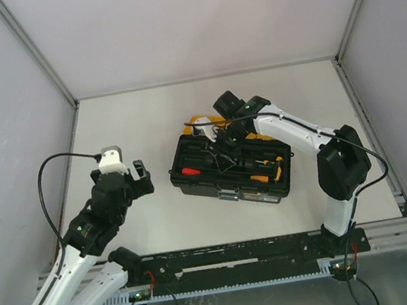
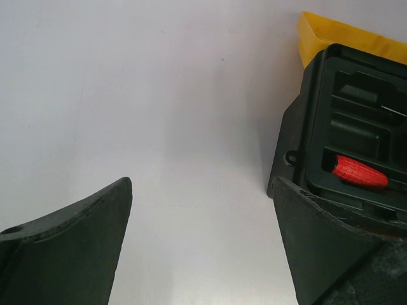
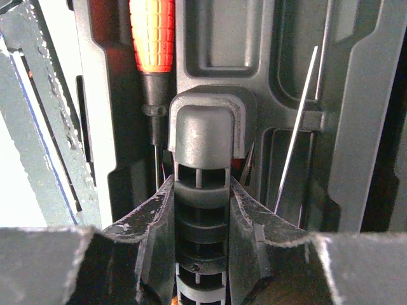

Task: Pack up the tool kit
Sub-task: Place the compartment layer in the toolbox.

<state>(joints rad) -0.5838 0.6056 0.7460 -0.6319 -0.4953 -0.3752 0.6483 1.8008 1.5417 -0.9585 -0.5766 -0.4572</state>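
Nearest you, your left gripper point(image 1: 144, 178) hangs over the table point(image 1: 130, 125) with its fingers wide apart, just left of the open toolbox point(image 1: 225, 191) at mid-table. Beyond, your right gripper point(image 3: 202, 184) is clamped on the inner tray point(image 3: 222, 38) handle point(image 3: 203, 136), beside a red-handled screwdriver point(image 3: 152, 32)

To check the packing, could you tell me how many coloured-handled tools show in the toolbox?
3: a red-handled screwdriver at the tray's left end, and an orange-handled and a yellow-handled tool near its right end. The right gripper may hide more.
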